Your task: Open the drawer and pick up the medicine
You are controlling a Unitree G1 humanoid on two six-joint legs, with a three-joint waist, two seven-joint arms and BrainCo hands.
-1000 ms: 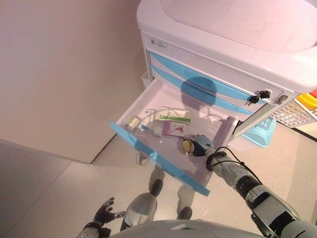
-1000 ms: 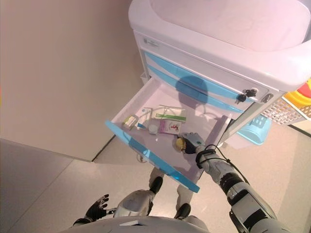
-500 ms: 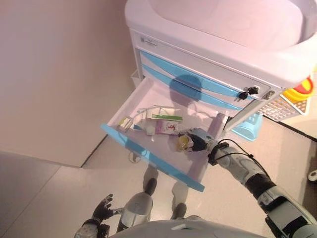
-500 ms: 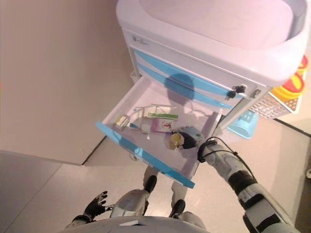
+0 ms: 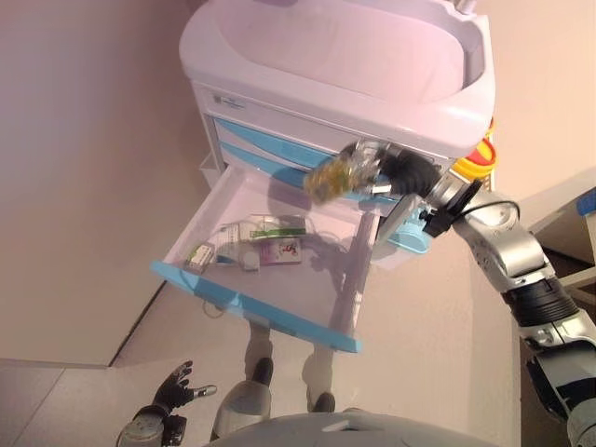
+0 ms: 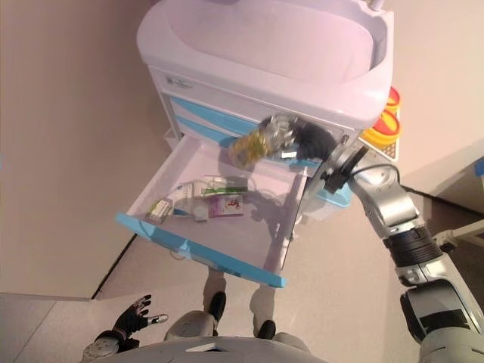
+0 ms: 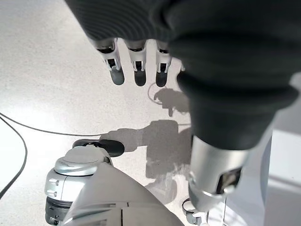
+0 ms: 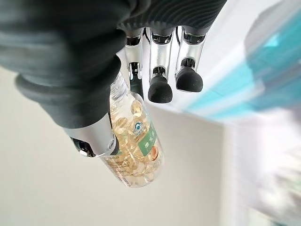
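Observation:
My right hand (image 5: 384,171) is shut on a clear medicine bottle (image 5: 328,177) of yellow capsules with a green label. It holds the bottle in the air above the open drawer (image 5: 264,300), in front of the cart's blue drawer fronts. In the right wrist view the thumb (image 8: 91,136) and fingers (image 8: 159,84) pinch the bottle (image 8: 134,146) near its neck. The white drawer with a blue front is pulled out and still holds small boxes (image 5: 276,250) and packets (image 5: 200,254). My left hand (image 5: 172,389) hangs at my side, fingers relaxed and empty.
A white medical cart (image 5: 345,65) with a recessed top stands against the wall. A wire basket with yellow and red items (image 5: 477,160) hangs on its right side. A pale blue bin (image 5: 410,237) sits below that.
My right hand has lifted the bottle out of the drawer and raised it above it. The head camera has shifted, so the cart sits further left in view.

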